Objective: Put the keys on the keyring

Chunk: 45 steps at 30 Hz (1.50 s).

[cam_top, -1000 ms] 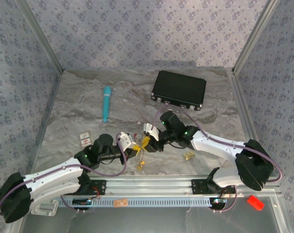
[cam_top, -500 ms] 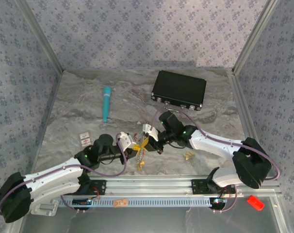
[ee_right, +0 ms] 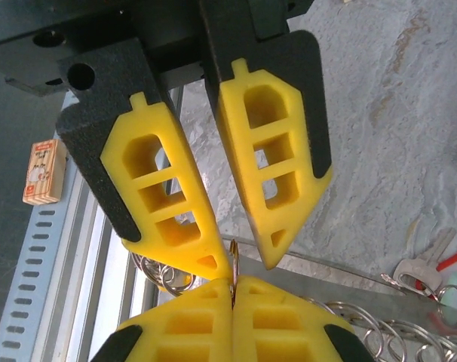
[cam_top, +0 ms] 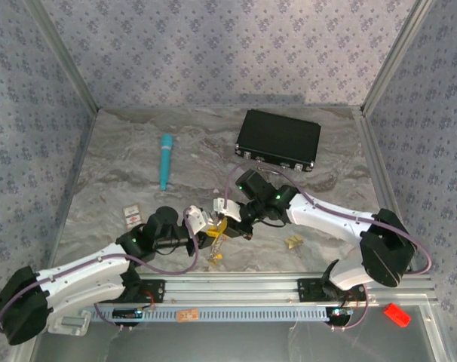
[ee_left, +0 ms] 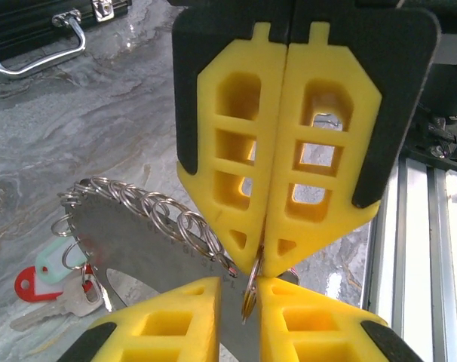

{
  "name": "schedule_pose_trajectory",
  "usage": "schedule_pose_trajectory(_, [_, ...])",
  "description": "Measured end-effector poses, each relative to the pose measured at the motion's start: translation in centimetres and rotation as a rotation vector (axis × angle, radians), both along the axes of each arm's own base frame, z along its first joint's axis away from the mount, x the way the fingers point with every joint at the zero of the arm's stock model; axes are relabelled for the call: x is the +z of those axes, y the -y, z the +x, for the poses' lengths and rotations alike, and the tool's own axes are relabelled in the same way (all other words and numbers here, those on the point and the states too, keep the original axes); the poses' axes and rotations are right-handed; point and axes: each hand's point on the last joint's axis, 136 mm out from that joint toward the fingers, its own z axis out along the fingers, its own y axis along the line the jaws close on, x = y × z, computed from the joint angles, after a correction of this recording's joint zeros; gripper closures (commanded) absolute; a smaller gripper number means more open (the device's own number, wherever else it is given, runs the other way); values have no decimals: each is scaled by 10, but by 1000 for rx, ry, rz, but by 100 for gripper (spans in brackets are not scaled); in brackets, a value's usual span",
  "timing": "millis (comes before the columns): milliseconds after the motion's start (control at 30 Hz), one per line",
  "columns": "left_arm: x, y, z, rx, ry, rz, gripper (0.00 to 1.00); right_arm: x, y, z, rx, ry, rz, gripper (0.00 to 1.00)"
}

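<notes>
My left gripper (ee_left: 241, 291) sits slightly parted, my right gripper (ee_left: 264, 265) clamped on a thin brassy ring (ee_left: 249, 296), and the large silvery wire keyring (ee_left: 130, 234) runs toward ten o'clock in the left wrist view.

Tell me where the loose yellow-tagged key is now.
In the top view, the yellow-tagged key lies on the table right of centre, just on the near side of the right arm, between it and the front rail.

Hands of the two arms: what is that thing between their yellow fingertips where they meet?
A small brass-coloured metal ring, edge-on; the right hand is shut on it. Both wrist views show it.
</notes>
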Motion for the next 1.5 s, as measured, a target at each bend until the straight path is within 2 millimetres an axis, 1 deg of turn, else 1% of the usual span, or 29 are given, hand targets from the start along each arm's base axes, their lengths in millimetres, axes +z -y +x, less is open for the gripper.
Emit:
schedule_pose_trajectory(67, [-1,1,-2,-11,-7,4,86,-1,1,-2,10,1,-10,100])
schedule_pose_trajectory(200, [-1,2,-6,-41,-5,8,100,-2,1,-2,17,10,-22,100])
schedule_pose_trajectory(233, [-1,2,-6,-45,-4,9,100,-2,1,-1,16,11,-22,95])
schedule_pose_trajectory(300, [-1,2,-6,-45,-2,9,100,-2,1,1,3,8,-21,76])
schedule_pose_trajectory(333, [-1,2,-6,-45,1,7,100,-2,2,2,-8,8,-11,72])
schedule_pose_trajectory(400, [-1,2,-6,-44,1,7,100,0,7,4,-45,3,12,65])
schedule_pose_trajectory(500, [0,2,-5,-39,7,5,100,4,17,4,-112,-3,57,63])
schedule_pose_trajectory(600, [4,4,-3,-34,22,-11,100,4,23,3,-166,-11,92,63])
schedule_pose_trajectory(700, [7,5,-1,-30,35,-25,100,-2,24,4,-211,-26,101,63])
schedule_pose_trajectory(1000, [8,4,-1,-26,52,-48,100,-8,16,14,-264,-32,110,66])
schedule_pose_trajectory(1067, [9,3,-1,-24,54,-53,100,-10,16,16,-271,-31,107,69])
schedule_pose_trajectory(1167, [11,3,-1,-24,58,-59,100,-9,15,17,-278,-31,110,77])
schedule_pose_trajectory(1400, [12,3,0,-14,68,-64,100,-9,14,15,-269,-44,115,92])
schedule_pose_trajectory(1500, [12,2,0,-14,68,-63,100,-13,12,11,-253,-64,108,93])
